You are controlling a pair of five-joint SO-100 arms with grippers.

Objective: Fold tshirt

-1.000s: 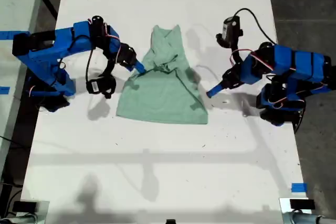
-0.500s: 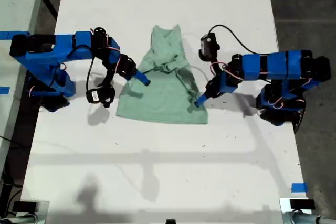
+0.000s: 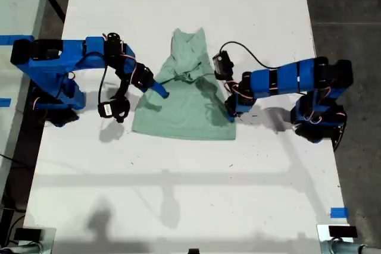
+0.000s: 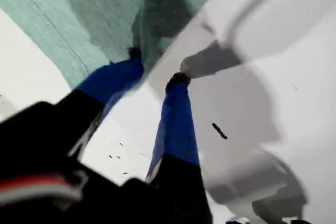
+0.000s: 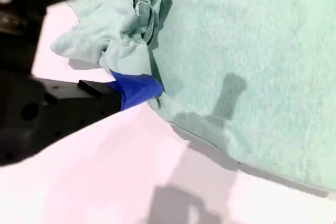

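Note:
The pale mint-green tshirt [image 3: 184, 102] lies partly folded in the middle of the white table [image 3: 178, 194], its upper part narrowed and bunched. My first gripper [image 3: 229, 110] [image 4: 156, 66] is at the shirt's edge on the exterior view's right. It is open, with one finger on the tshirt [image 4: 68, 19] and the other on bare table. My second gripper [image 3: 159, 89] [image 5: 140, 86] is at the shirt's edge on the exterior view's left, shut on a bunched fold of the tshirt [image 5: 252, 51].
Both arm bases [image 3: 47, 87] [image 3: 318, 111] stand on the table at its side edges in the exterior view. A black cable [image 3: 250, 55] loops above the first arm. Blue tape [image 3: 338, 212] marks the near corner on the exterior view's right. Dark floor [image 3: 351, 4] lies beyond that edge.
My first arm has stretched across to the shirt's edge and lowered its gripper onto it. My second gripper slid slightly nearer with the bunched fold.

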